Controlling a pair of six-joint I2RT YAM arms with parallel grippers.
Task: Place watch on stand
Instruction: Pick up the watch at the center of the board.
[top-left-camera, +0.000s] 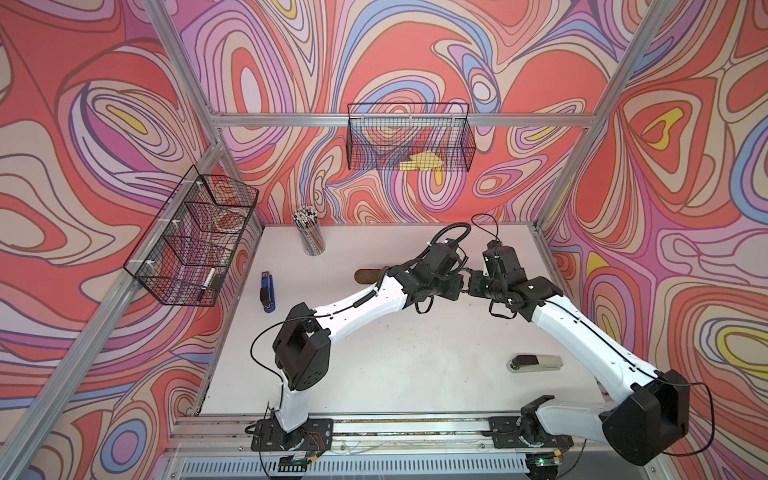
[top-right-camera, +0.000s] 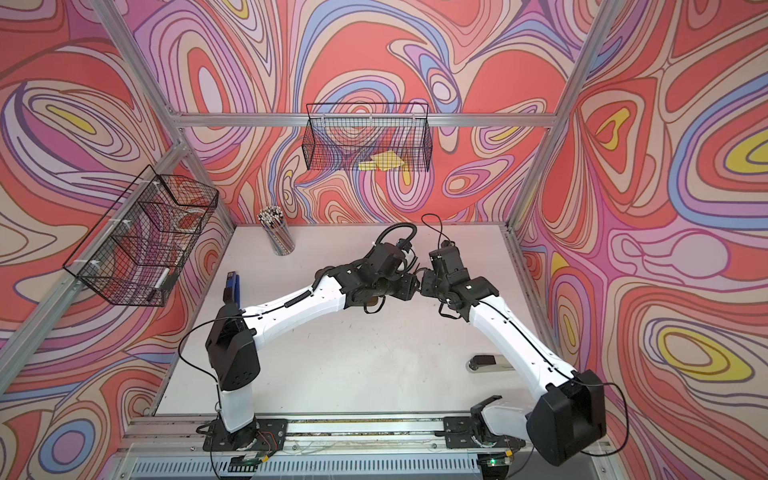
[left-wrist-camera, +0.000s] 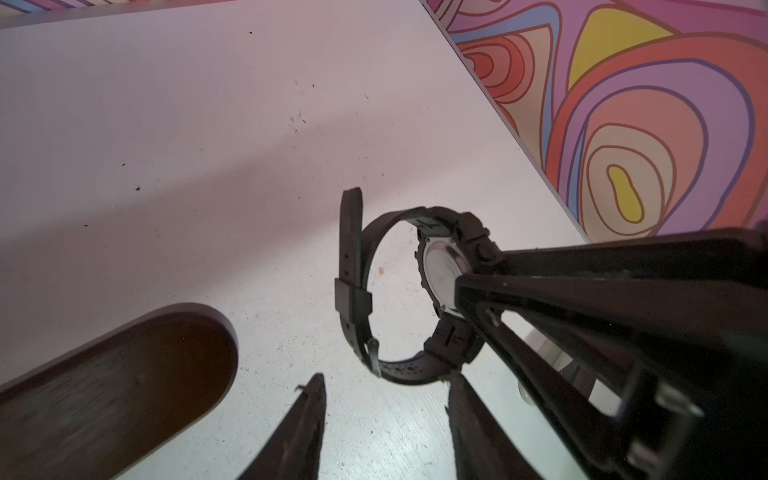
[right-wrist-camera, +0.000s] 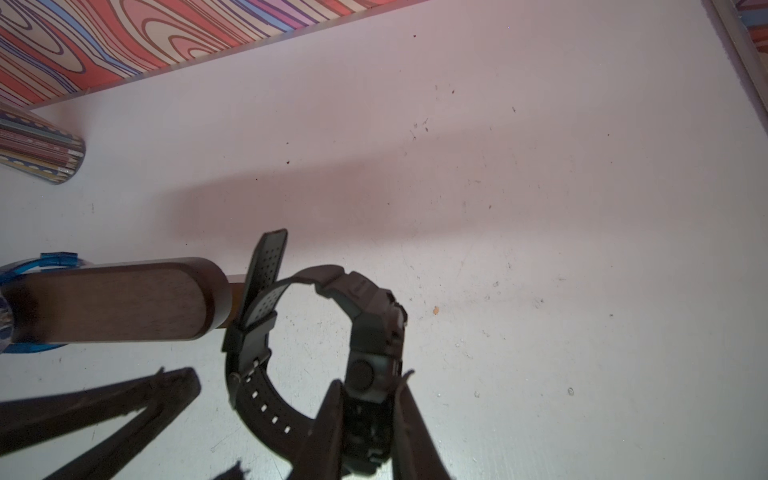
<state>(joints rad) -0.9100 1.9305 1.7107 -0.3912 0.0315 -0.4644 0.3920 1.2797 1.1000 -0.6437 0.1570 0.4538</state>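
Watch (right-wrist-camera: 374, 328): black, buckled into a loop, was held off the white table (right-wrist-camera: 498, 166).
Right gripper (right-wrist-camera: 370, 382): was clamped on its case.
Left gripper (left-wrist-camera: 386, 380): fingers stood apart beside the strap.
Stand (right-wrist-camera: 116, 303): rounded bar end sat just beside the loop.

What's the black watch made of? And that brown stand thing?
The watch looks like matte black rubber or plastic: its strap is dull, curved and dotted with holes. Its back shines like metal. The stand looks like dark polished wood, with streaky grain.
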